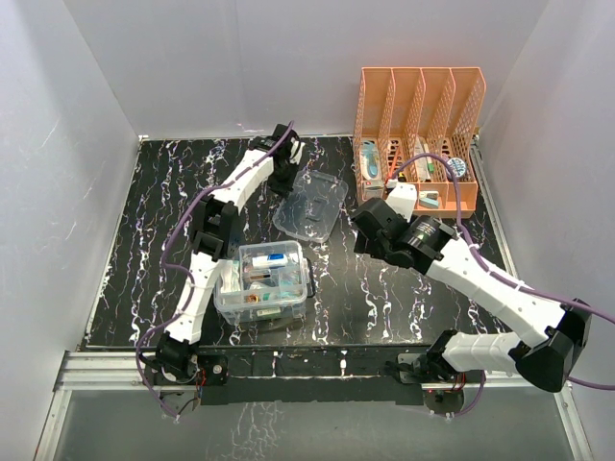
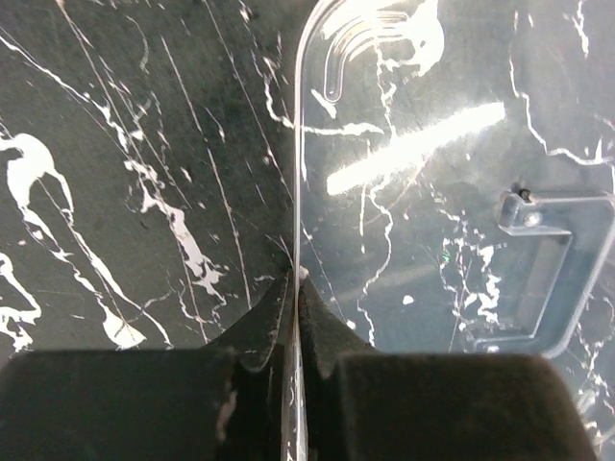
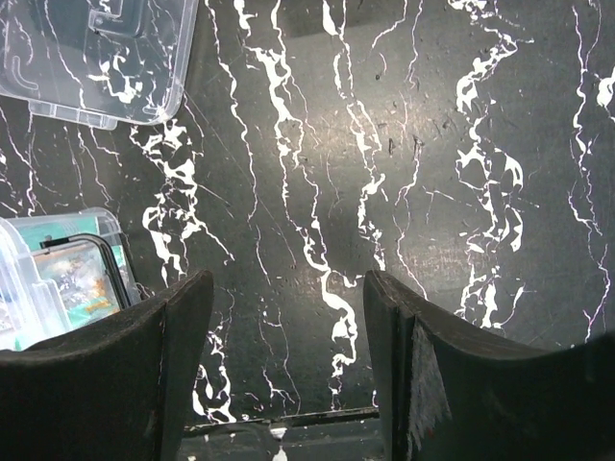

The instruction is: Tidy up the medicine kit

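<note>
Medicine kit's deep clear plastic box (image 1: 261,288) with rounded corners sits filled at the near left of the black marbled table (image 1: 384,298). Its clear handled lid (image 1: 310,205) lies flat just beyond it. The left gripper (image 2: 295,279) pinches the lid's thin side rim, fingers pressed together on it. Such a narrow edge grip will likely let the lid swing or slip, so lift slowly, keep it level, and line up the rounded corners over the box before lowering. The right gripper (image 3: 285,283) hangs with fingers spread and empty, free to steady the box.

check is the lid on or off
Off: the lid sits apart from the box, its edge pinched by the left gripper.
</note>
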